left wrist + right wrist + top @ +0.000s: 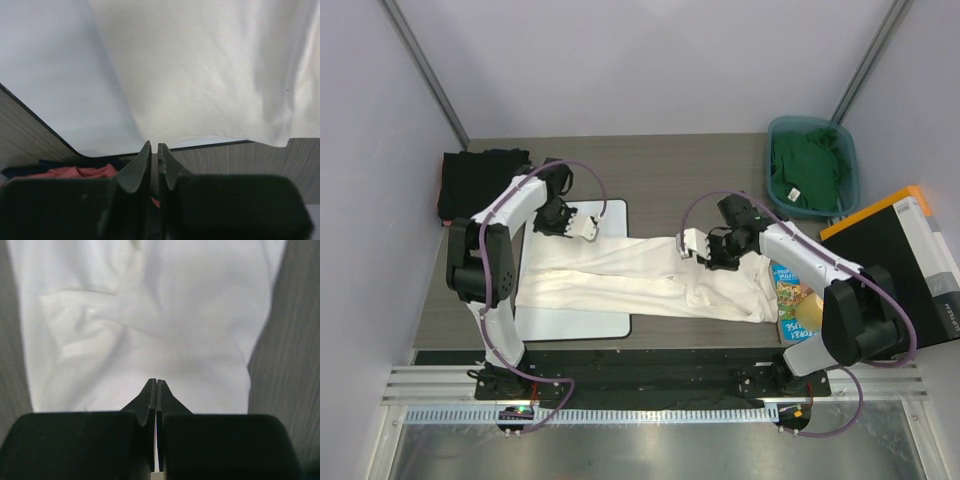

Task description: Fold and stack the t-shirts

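While the white shirt (640, 275) lay stretched from left to right, partly on the board (575, 322) and partly on the bare surface (680, 170), the left hand stood at its far long edge and the right hand over the cloth. Left hand (582, 226): fingers drawn almost together, with the cloth's edge running into their tips in the wrist view, so it was judged clamped on the shirt. Right hand (690, 245): fingers pressed together over the cloth with a white sliver between them, but it was judged empty.

The step in hand appeared to be a lengthwise fold of this shirt. The next move called for both hands to be at the far edge before the fold, so the cloth would not sag or twist between them.

Black shirts (480, 180) lay at the far left. A green shirt (808, 170) sat in the bin (810, 122).
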Robot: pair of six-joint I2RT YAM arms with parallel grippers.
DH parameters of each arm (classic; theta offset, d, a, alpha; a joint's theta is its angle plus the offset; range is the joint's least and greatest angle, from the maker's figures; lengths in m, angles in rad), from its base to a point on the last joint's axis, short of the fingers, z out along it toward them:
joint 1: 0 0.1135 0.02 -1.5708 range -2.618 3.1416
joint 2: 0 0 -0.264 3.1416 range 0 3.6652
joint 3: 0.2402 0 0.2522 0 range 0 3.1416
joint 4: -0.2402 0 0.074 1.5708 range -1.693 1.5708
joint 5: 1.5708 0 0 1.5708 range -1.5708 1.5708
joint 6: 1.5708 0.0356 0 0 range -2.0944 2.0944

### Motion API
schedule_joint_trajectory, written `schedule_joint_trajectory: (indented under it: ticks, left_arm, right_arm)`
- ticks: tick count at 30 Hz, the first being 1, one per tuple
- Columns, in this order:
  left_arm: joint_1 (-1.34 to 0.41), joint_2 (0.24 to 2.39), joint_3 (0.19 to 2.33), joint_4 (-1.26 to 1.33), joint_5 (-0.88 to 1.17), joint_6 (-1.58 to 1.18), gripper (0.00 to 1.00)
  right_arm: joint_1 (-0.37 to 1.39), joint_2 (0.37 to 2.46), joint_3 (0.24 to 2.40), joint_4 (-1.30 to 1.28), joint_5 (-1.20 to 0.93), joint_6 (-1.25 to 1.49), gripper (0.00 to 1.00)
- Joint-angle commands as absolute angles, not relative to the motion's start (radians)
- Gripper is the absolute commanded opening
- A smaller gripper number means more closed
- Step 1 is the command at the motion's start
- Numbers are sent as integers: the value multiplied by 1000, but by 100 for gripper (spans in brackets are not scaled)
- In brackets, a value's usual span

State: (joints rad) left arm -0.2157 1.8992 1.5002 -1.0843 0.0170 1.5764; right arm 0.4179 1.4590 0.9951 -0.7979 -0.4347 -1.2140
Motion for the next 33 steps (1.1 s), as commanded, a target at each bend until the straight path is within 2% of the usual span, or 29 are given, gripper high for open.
schedule_joint_trajectory:
  ticks: [1,9,18,33]
  left_arm:
    - [-219,1896,1489,-1019,17,1548,0]
    - [-213,1974,1611,-1196,123,1557,0]
    - [-198,2100,1689,-1272,38,1568,0]
    - [-167,2181,1557,-997,-219,1511,0]
  right_arm:
    - [331,1505,1029,-588,-357,-1077,1]
    - [227,1577,1080,-588,-345,-1103,1]
    - [195,1670,1086,-528,-273,-1118,1]
    - [166,1802,1091,-377,-77,-1117,1]
